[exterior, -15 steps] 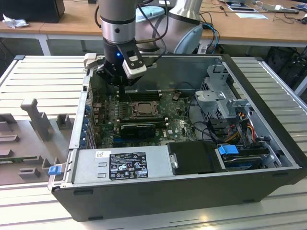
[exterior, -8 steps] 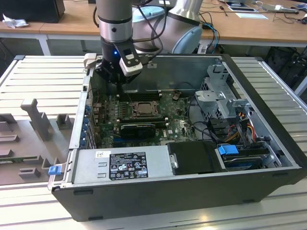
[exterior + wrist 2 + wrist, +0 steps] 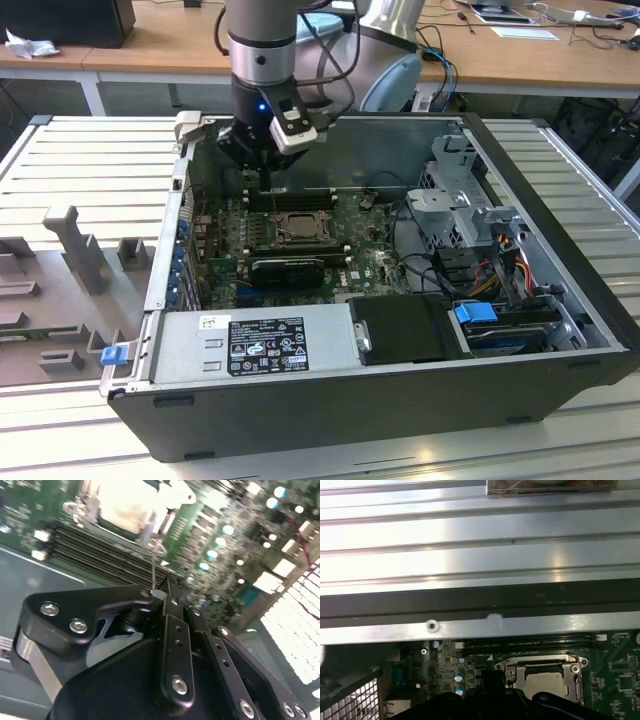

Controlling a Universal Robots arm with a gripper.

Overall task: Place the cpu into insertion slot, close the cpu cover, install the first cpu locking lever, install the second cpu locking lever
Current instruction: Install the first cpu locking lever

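My gripper [image 3: 161, 592] hung over the memory slots [image 3: 100, 555] just behind the insertion slot [image 3: 320, 238]. Its fingers [image 3: 175, 617] were pinched shut on a thin wire locking lever [image 3: 153, 567]. The cpu [image 3: 546, 682] sat in the slot under the lowered cpu cover [image 3: 516, 676].

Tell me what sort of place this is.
Probably a robotics lab or workshop: an open computer case sits on a ribbed metal table, a robot arm reaches into it, and wooden desks stand behind.
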